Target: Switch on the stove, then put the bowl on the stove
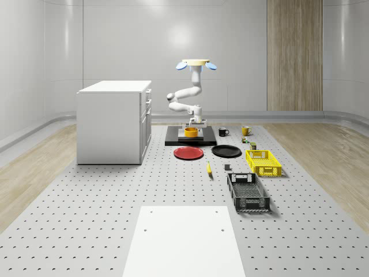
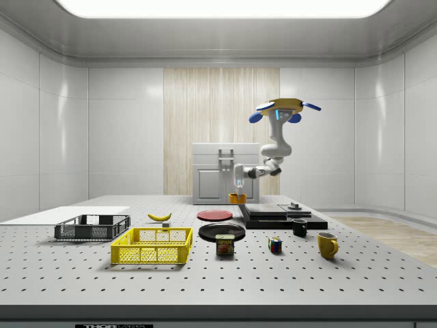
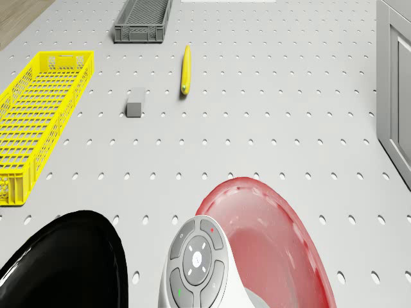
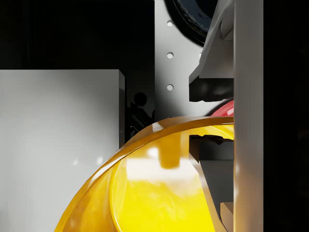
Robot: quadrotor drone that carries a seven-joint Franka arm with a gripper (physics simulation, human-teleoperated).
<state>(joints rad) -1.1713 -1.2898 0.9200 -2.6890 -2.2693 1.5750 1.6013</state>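
The drone (image 1: 196, 63) hovers above the black stove (image 1: 209, 141), its white arm bent down toward the stove's grey hotplate. The gripper (image 1: 195, 123) is open around the rim of the yellow bowl (image 1: 191, 132), which is at the hotplate; whether it rests there or hangs just above I cannot tell. From the side, the bowl (image 2: 237, 198) is at the stove's (image 2: 280, 216) end toward the side view's left, with the gripper (image 2: 238, 184) right above it. In the wrist view one finger (image 4: 210, 89) sits outside the bowl's (image 4: 145, 193) rim and the other inside.
A white cabinet (image 1: 114, 121) stands on the whole-scene view's left of the stove. In front lie a red plate (image 1: 188, 153), a black plate (image 1: 226, 151), a banana (image 1: 209, 168), a yellow crate (image 1: 263, 163) and a dark crate (image 1: 248, 192). Two mugs (image 1: 223, 131) stand beside the stove.
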